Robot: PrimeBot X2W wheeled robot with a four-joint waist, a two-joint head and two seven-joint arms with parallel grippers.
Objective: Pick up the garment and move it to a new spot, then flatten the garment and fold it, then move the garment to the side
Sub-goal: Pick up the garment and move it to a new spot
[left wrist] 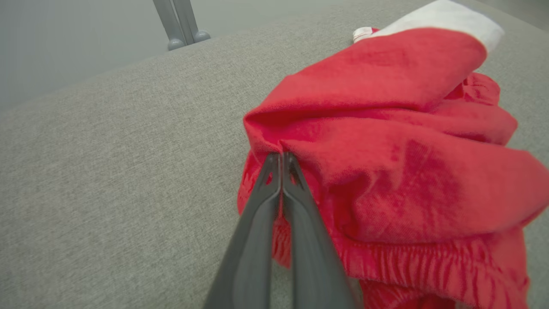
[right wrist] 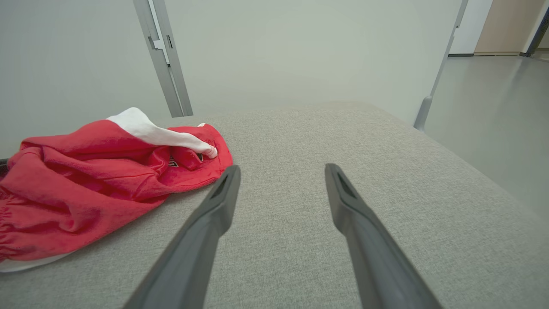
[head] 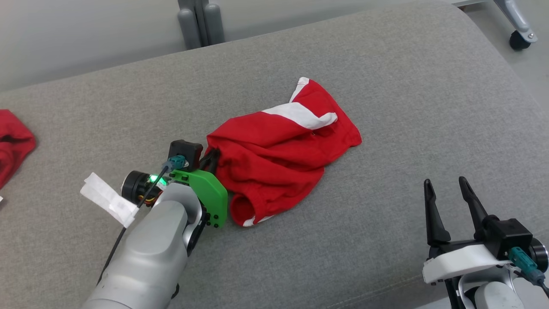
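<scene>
The garment (head: 279, 154) is a red piece of clothing with white bands, crumpled in a heap in the middle of the grey cushion (head: 386, 86). My left gripper (head: 213, 156) is shut on a fold at the garment's left edge. In the left wrist view the left gripper (left wrist: 282, 155) has its fingertips pinched together with the red garment (left wrist: 386, 150) bunched at the tips. My right gripper (head: 446, 182) stands open at the lower right, well clear of the cloth. In the right wrist view the right gripper (right wrist: 281, 169) has its fingers spread over bare cushion, with the garment (right wrist: 98, 171) to its left.
Another red cloth (head: 13, 146) lies at the cushion's far left edge. Grey metal posts (head: 200, 21) rise behind the cushion. A castor wheel (head: 520, 40) stands on the floor at the top right. The cushion's right edge (right wrist: 450, 159) drops off to the floor.
</scene>
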